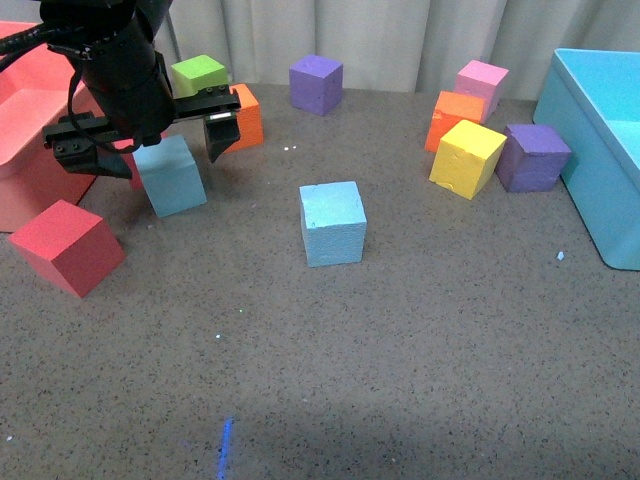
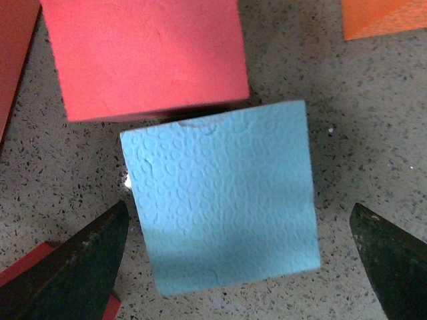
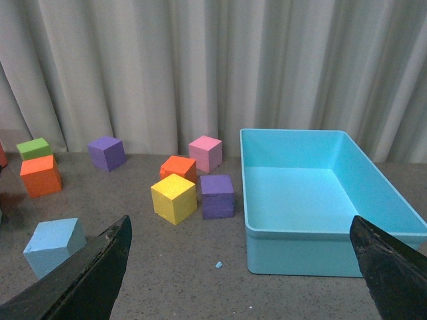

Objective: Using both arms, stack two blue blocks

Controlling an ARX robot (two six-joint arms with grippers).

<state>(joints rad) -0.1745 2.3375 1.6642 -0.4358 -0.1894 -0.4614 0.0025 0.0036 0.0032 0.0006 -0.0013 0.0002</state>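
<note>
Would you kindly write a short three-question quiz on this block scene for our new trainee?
1. True or false: the left gripper is shut on the blue block it straddles.
2. Which colour is the block between the yellow block and the bin? A purple, B green, C red.
3. Fill in: the front view shows ___ blue blocks.
Key: 1 false, the gripper is open, clear of the block on both sides. 2 A, the purple block. 3 two, the other blue block lying alone at the centre.
</note>
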